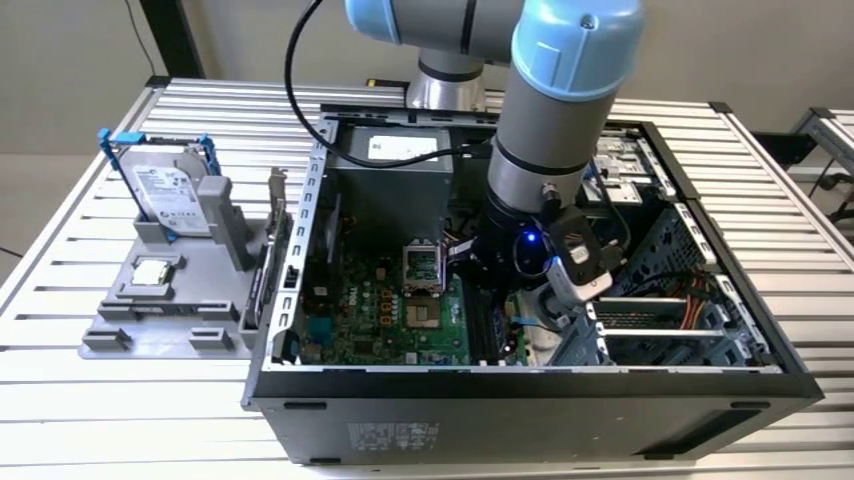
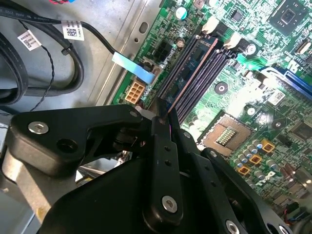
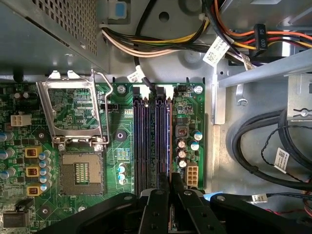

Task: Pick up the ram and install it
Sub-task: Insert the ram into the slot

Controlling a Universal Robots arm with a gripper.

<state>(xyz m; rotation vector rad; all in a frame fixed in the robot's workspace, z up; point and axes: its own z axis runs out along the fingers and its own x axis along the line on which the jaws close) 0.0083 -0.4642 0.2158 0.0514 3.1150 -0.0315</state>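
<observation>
Item: ram, a long thin stick with a coppery upper edge, standing on edge in one of the black memory slots of the green motherboard. In the second wrist view it runs from the white slot latches down to the gripper; in the first wrist view it appears edge-on as a dark line in the rightmost-looking slot.

Gripper: black linkage fingers drawn close together, tips pinched on the middle of the ram (contact visible in both wrist views). In the exterior view the gripper is low inside the open computer case, toward the case's front edge.

Arm: grey and light-blue, reaching down into the case from above.

Also on the motherboard: an open processor socket with its metal frame raised, beside the slots.

Outside the case, on the slatted table toward the exterior view's left: a grey fixture holding an upright hard drive in a blue-trimmed frame and a small square silver chip.
</observation>
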